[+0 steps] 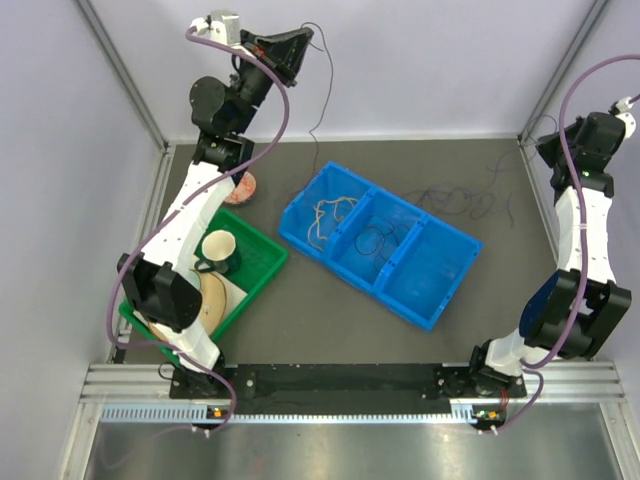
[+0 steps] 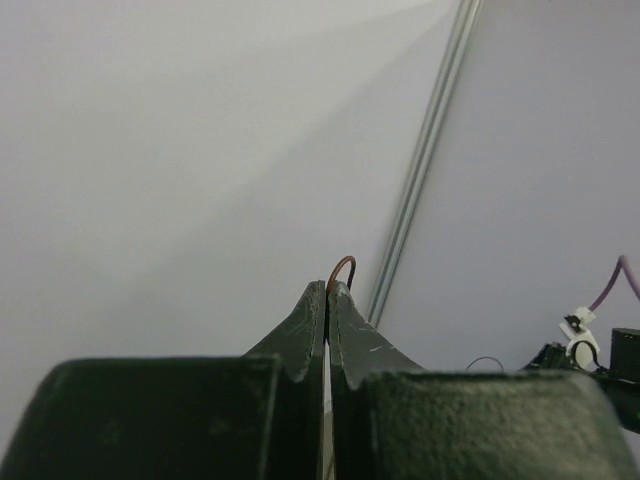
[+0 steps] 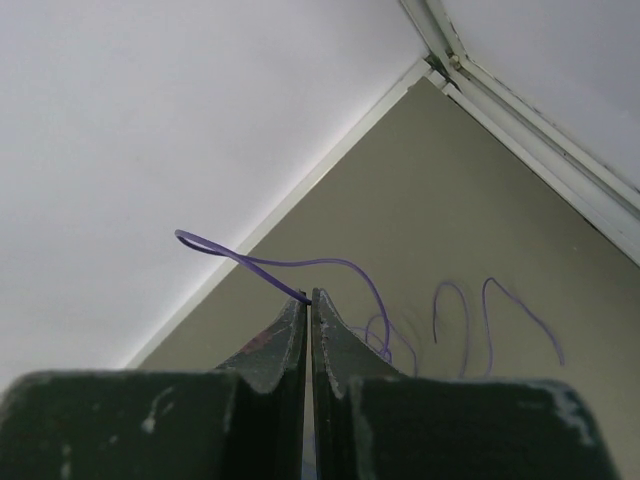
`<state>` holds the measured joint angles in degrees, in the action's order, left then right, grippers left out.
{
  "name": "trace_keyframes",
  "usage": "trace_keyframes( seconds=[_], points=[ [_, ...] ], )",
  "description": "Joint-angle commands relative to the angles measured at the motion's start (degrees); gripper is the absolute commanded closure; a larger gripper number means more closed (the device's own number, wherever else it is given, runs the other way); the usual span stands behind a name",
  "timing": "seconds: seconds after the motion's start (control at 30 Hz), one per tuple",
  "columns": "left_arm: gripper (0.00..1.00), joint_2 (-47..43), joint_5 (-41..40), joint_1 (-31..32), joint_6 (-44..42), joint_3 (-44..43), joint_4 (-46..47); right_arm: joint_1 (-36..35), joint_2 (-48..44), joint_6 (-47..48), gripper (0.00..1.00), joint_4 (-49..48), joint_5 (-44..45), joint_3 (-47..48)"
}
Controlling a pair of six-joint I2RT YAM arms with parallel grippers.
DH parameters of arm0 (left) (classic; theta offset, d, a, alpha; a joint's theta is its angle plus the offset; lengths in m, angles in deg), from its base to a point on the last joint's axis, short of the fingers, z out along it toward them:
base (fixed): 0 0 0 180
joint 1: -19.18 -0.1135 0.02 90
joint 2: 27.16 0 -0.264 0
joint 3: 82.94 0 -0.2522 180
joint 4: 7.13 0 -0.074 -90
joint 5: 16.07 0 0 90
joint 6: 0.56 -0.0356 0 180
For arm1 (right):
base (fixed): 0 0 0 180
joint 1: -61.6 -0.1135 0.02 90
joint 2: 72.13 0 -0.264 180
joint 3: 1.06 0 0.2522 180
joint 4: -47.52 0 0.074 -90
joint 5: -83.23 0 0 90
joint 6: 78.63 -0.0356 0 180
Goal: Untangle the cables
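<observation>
Your left claw (image 2: 327,290) is clamped on a brown wire (image 2: 343,262), your right claw (image 3: 309,297) on a purple wire (image 3: 330,263). Pull hard and either thin wire may slip out.

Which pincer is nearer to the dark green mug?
Left. The left pincer hangs raised beyond the mug, on its side; the right pincer is across the table, past the blue bin.
</observation>
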<state>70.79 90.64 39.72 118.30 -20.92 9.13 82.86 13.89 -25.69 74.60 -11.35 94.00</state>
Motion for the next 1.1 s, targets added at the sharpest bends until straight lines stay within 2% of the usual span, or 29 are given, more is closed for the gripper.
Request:
trace_keyframes(
  seconds=[0.0, 0.17, 0.4, 0.63, 0.73, 1.07],
  points=[
    [1.00, -3.9, 2.8, 0.3, 1.5, -5.1, 5.0, 0.4, -1.8, 0.2, 1.00, -1.8, -0.9, -0.3],
    [1.00, -4.5, 3.2, 0.6, 0.3, -7.2, 4.4, 0.4, -2.2, -0.2, 1.00, -2.4, -2.4, -1.1],
    [1.00, -5.5, 1.0, 0.6, -2.0, -4.7, 3.5, 0.4, -1.9, 0.2, 1.00, -3.0, -4.8, -1.4],
    [1.00, -5.3, 2.4, 0.8, 0.4, -5.2, 4.7, 0.4, -0.1, 1.2, 1.00, -2.6, -6.9, -2.2],
    [1.00, -5.2, 3.1, 1.0, 1.6, -6.9, 5.7, 0.3, 0.4, 1.5, 1.00, -2.9, -6.8, -4.6],
    [1.00, -1.8, 5.8, 4.3, 3.5, -21.5, 5.7, 0.3, -0.2, 1.5, 1.00, -3.9, -7.8, -7.2]
  ],
)
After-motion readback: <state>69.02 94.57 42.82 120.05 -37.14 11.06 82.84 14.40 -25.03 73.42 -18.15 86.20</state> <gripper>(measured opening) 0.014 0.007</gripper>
